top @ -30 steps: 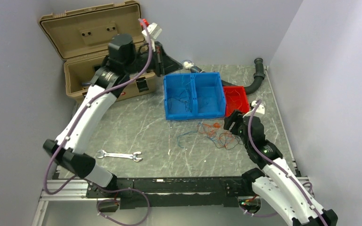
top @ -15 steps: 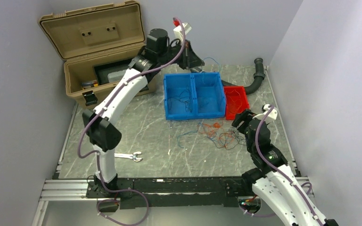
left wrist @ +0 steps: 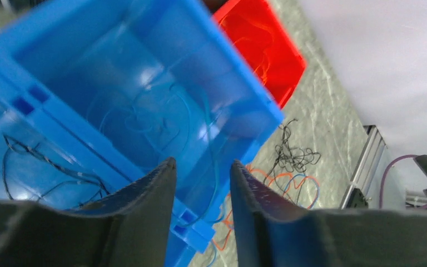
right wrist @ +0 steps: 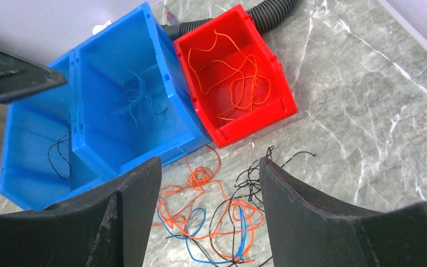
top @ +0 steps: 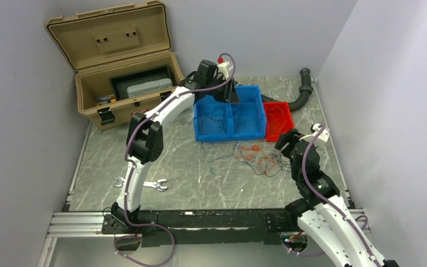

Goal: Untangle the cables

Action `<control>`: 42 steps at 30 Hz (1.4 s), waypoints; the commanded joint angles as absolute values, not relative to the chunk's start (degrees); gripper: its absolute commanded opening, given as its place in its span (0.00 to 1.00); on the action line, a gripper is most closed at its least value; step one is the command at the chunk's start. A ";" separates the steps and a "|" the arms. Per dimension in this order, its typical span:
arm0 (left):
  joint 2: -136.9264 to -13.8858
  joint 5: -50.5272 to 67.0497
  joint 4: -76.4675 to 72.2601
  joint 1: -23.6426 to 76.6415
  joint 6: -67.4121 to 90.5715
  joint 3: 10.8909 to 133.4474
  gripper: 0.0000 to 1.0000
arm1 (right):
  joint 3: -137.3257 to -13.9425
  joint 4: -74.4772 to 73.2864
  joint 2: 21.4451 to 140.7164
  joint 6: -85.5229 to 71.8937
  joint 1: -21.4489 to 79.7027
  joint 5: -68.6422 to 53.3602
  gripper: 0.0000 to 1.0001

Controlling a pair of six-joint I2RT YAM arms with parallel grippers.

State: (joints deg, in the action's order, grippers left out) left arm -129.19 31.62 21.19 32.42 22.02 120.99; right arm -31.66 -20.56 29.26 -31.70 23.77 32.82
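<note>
The tangled cables (top: 258, 158) lie on the table in front of the bins, thin orange, blue and black strands looped together (right wrist: 222, 222). My right gripper (right wrist: 210, 158) hovers open just above and right of them (top: 284, 140), touching nothing. My left gripper (top: 231, 92) is open over the right compartment of the blue bin (top: 228, 135). A thin blue strand (left wrist: 216, 161) hangs loose in the gap between its fingers (left wrist: 200, 162). Blue wires (right wrist: 139, 97) lie in that compartment, black ones (right wrist: 60, 156) in the left one, orange ones (right wrist: 233, 78) in the red bin (right wrist: 256, 125).
An open tan toolbox (top: 122, 83) stands at the back left. A wrench (top: 144, 183) lies near the left arm's base. A black corrugated hose (top: 303, 92) curves behind the red bin (top: 278, 111). Walls close in on both sides.
My left arm has swung right from beside the toolbox to over the blue bin, and its jaws have opened. The right gripper shifted slightly right.
</note>
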 commanded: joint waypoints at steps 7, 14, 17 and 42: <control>-112.20 25.15 21.46 32.52 14.48 107.84 0.86 | -33.78 -20.15 35.60 -30.77 23.77 28.57 0.67; -95.95 21.82 21.57 33.83 9.65 87.89 0.90 | -33.17 -21.16 47.29 -30.11 23.83 15.41 0.68; -89.32 14.99 21.95 37.17 7.06 78.51 0.90 | -32.45 -20.83 50.96 -30.69 23.79 13.12 0.69; -65.79 6.83 -10.36 40.46 7.29 35.03 1.00 | -36.35 -9.36 73.59 -27.46 23.85 4.63 0.62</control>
